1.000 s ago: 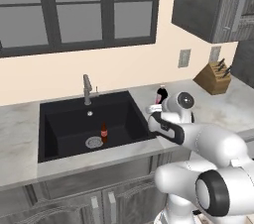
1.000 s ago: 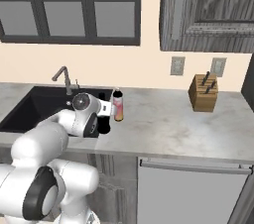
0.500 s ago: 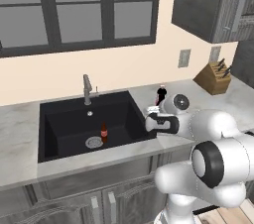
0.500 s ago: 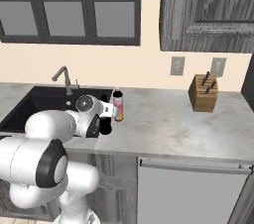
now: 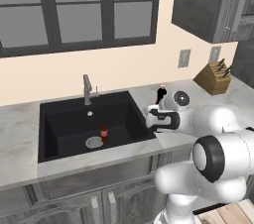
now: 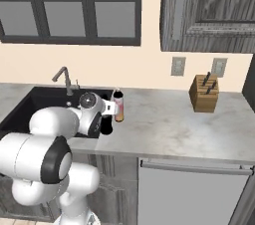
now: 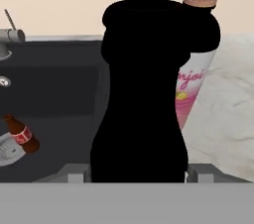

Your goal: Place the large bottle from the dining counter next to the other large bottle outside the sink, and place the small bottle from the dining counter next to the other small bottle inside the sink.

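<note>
A large black bottle [image 7: 144, 94] stands upright between my fingers, and my gripper [image 7: 136, 174] is shut on its lower body. In the right base view the same black bottle [image 6: 106, 125] and my gripper [image 6: 105, 119] are at the sink's right rim, low over the counter. Just behind and to its right stands the other large bottle [image 7: 196, 84], pink with a brown cap, also the pink bottle [image 6: 118, 110] on the counter. A small brown bottle [image 5: 103, 132] with a red label stands in the black sink [image 5: 64, 119] beside the drain; it is the small bottle [image 7: 22, 135] at the hand view's left.
The faucet [image 5: 87, 89] rises behind the sink. A wooden knife block [image 6: 204, 93] stands at the back right of the grey counter [image 6: 169, 129]. Dark cabinets hang above the right side. The drain [image 5: 93, 142] lies on the basin floor.
My gripper and the black bottle stay almost in place beside the pink bottle. The arm's rear links have swung round behind the hand.
</note>
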Controlling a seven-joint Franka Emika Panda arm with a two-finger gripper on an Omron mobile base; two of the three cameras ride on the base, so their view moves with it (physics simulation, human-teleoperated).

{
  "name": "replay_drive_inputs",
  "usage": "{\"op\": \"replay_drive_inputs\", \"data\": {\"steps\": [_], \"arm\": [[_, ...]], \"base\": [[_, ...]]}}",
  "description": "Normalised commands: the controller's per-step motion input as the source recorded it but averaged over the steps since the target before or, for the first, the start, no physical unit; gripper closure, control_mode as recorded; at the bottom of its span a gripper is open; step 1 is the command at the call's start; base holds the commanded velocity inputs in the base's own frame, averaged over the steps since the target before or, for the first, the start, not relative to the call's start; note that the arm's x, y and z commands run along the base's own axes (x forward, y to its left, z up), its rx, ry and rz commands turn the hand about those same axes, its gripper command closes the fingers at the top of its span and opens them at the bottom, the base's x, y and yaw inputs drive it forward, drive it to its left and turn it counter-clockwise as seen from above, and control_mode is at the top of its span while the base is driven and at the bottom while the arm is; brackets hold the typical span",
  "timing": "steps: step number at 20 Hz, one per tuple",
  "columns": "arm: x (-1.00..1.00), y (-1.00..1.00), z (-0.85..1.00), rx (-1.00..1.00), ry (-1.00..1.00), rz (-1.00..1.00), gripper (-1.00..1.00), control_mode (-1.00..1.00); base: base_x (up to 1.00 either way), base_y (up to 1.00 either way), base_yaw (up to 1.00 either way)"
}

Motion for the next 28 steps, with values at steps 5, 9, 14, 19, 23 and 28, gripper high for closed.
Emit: {"op": "replay_drive_inputs", "data": {"steps": [5, 9, 14, 19, 23, 28], "arm": [[0.0, 0.0, -0.38, -0.04, 0.0, 0.03, 1.0, -1.0], [-0.06, 0.0, -0.37, -0.05, 0.0, 0.02, 1.0, -1.0], [-0.21, 0.0, -0.33, -0.06, -0.05, 0.01, 1.0, -1.0], [-0.26, 0.0, -0.26, -0.05, -0.08, 0.0, 1.0, -1.0], [-0.12, 0.0, -0.2, 0.0, -0.04, 0.0, 1.0, -1.0], [-0.02, 0.0, -0.23, 0.0, -0.01, 0.0, -1.0, -1.0]], "base": [[0.0, 0.0, 0.0], [0.0, 0.0, 0.0], [0.0, 0.0, 0.0], [0.0, 0.0, 0.0], [0.0, 0.0, 0.0], [0.0, 0.0, 0.0]]}}
